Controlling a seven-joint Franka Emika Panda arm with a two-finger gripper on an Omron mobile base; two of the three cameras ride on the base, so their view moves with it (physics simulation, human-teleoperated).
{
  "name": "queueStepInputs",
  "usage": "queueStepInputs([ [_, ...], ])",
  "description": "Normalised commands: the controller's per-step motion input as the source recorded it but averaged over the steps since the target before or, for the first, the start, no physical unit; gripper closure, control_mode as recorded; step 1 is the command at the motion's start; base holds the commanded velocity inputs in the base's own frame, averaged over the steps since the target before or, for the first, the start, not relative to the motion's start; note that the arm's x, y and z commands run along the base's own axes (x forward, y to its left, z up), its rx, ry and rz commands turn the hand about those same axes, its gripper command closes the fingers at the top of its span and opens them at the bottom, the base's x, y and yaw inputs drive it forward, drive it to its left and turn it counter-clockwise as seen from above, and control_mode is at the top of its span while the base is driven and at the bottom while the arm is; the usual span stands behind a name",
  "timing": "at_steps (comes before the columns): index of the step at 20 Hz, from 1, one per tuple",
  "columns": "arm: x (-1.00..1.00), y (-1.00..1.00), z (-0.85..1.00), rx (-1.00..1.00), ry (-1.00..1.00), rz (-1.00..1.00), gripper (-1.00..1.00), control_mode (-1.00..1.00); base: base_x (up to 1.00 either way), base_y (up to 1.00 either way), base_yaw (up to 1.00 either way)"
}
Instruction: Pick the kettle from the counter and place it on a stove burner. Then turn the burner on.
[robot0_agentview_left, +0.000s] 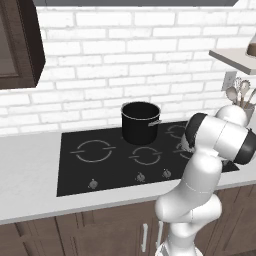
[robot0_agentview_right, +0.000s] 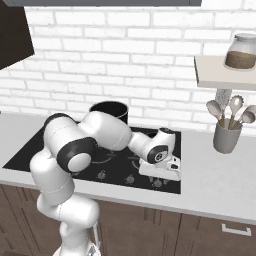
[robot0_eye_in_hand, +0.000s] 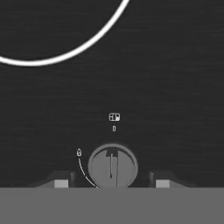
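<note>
At the bottom centre of the hand view, the hand (robot0_eye_in_hand: 112, 183) stands wide with a stove knob (robot0_eye_in_hand: 113, 166) between its fingertips (robot0_eye_in_hand: 61, 183). To turn it well, I'd close squarely on the knob before twisting. The kettle isn't anywhere I can make out on the stove (robot0_agentview_left: 80, 172); a black pot (robot0_agentview_left: 140, 121) sits at its back, upper centre.

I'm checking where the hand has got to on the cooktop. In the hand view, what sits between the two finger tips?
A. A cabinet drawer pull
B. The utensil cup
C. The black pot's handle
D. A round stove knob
D. The hand view shows a round grey knob on the black stove surface, lying between the gripper finger tips, which stand apart on either side of it.
</note>
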Motion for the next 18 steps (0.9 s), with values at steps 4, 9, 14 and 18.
queueStepInputs([
  [4, 0.0, 0.0, 0.0, 0.0, 0.0, 0.0, 1.0, -1.0, 0.0, 0.0, 0.0],
  [9, -0.1, 0.0, 0.0, 0.0, -0.12, 0.06, 1.0, -1.0, 0.0, 0.0, 0.0],
  [14, -0.19, 0.0, 0.0, 0.0, -0.23, 0.32, 1.0, -1.0, 0.0, 0.0, 0.0],
  [18, -0.02, 0.04, 0.0, 0.0, -0.23, 0.48, 1.0, -1.0, 0.0, 0.0, 0.0],
])
